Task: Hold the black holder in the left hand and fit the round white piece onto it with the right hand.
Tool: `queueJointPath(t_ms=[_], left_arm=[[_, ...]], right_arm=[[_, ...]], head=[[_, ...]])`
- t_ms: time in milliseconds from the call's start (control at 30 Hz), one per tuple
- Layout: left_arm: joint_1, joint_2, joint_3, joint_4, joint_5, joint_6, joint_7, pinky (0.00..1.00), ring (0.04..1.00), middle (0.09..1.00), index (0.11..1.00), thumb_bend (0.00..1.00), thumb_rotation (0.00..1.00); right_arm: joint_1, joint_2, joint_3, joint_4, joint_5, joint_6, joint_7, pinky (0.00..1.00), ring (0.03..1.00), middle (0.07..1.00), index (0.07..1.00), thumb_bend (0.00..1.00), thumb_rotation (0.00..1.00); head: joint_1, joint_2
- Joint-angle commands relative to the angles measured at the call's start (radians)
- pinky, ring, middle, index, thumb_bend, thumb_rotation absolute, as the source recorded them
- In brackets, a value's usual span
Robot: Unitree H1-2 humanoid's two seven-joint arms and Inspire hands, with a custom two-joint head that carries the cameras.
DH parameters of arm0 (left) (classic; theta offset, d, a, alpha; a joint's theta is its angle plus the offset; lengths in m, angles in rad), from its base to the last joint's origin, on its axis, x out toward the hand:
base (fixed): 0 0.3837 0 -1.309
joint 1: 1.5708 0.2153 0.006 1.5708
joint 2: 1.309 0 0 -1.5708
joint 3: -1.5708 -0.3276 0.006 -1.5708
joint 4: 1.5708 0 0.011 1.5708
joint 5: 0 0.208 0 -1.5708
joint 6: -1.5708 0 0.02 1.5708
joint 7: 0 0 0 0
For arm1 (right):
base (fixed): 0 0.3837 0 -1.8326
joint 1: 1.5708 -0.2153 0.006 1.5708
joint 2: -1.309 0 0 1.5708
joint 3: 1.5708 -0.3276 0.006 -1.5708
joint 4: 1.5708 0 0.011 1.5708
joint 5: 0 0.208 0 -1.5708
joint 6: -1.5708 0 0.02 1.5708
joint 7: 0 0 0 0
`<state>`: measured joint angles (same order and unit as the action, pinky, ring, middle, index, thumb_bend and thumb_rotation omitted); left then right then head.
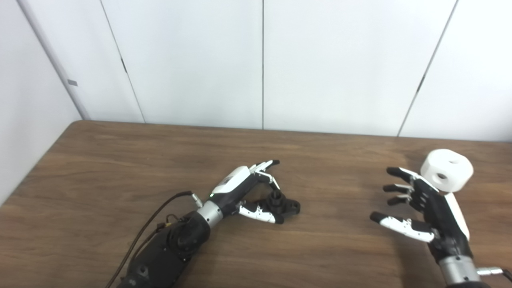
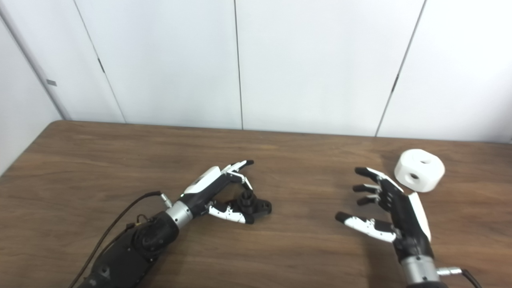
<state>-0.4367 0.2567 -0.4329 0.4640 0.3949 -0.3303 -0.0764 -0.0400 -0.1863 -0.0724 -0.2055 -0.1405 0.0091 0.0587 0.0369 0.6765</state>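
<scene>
The black holder (image 1: 283, 203) lies on the wooden table (image 1: 120, 168) near the middle; it also shows in the right eye view (image 2: 254, 204). My left hand (image 1: 248, 190) is closed on it, forefinger above and thumb in front, gripping it. The round white piece (image 1: 447, 169), a short cylinder with holes in its top and side, sits at the right of the table. My right hand (image 1: 420, 210) is open and empty, palm facing left, just in front and left of the white piece, which shows apart from it in the right eye view (image 2: 419, 170).
White wall panels (image 1: 260, 60) rise right behind the table's far edge. A black cable (image 1: 148, 228) runs along my left forearm.
</scene>
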Motion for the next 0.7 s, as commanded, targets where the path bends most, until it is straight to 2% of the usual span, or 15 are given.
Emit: queueJointPath(t_ms=[0, 67, 200, 367, 500, 667], left_arm=[[0.04, -0.059, -0.062, 0.062, 0.028, 0.001, -0.063, 1.0, 1.0, 0.98, 0.48, 0.52, 0.06], [0.036, -0.064, -0.067, 0.074, 0.047, 0.007, -0.059, 1.0, 1.0, 0.984, 0.48, 0.52, 0.06], [0.029, -0.069, -0.07, 0.091, 0.087, 0.016, -0.036, 1.0, 1.0, 0.977, 0.48, 0.52, 0.06], [0.023, -0.065, -0.071, 0.098, 0.113, 0.053, -0.042, 1.0, 1.0, 0.966, 0.48, 0.52, 0.06], [0.016, -0.059, -0.075, 0.117, 0.13, 0.059, -0.035, 1.0, 1.0, 0.954, 0.48, 0.52, 0.06], [0.001, -0.048, -0.102, 0.118, 0.193, 0.105, -0.015, 1.0, 1.0, 0.934, 0.481, 0.52, 0.06]], right_arm=[[-0.032, -0.002, -0.002, -0.041, -0.003, -0.001, -0.013, 0.53, 0.678, 0.825, 0.76, 0.66, 0.19], [-0.035, -0.001, -0.002, -0.047, -0.008, 0.013, -0.014, 0.53, 0.68, 0.826, 0.76, 0.66, 0.19], [-0.043, 0.002, -0.001, -0.056, -0.012, 0.024, -0.018, 0.53, 0.689, 0.831, 0.758, 0.66, 0.2], [-0.063, 0.008, 0.002, -0.091, -0.013, 0.058, -0.017, 0.53, 0.688, 0.822, 0.758, 0.66, 0.2], [-0.086, -0.005, 0.002, -0.144, -0.023, 0.116, -0.007, 0.53, 0.694, 0.821, 0.754, 0.67, 0.21], [-0.157, -0.071, 0.0, -0.222, -0.08, 0.217, 0.025, 0.52, 0.686, 0.828, 0.742, 0.67, 0.19]], head=[[0.001, 0.001], [-0.029, 0.01], [-0.037, 0.012], [-0.104, 0.014], [-0.139, 0.012], [-0.183, 0.004]])
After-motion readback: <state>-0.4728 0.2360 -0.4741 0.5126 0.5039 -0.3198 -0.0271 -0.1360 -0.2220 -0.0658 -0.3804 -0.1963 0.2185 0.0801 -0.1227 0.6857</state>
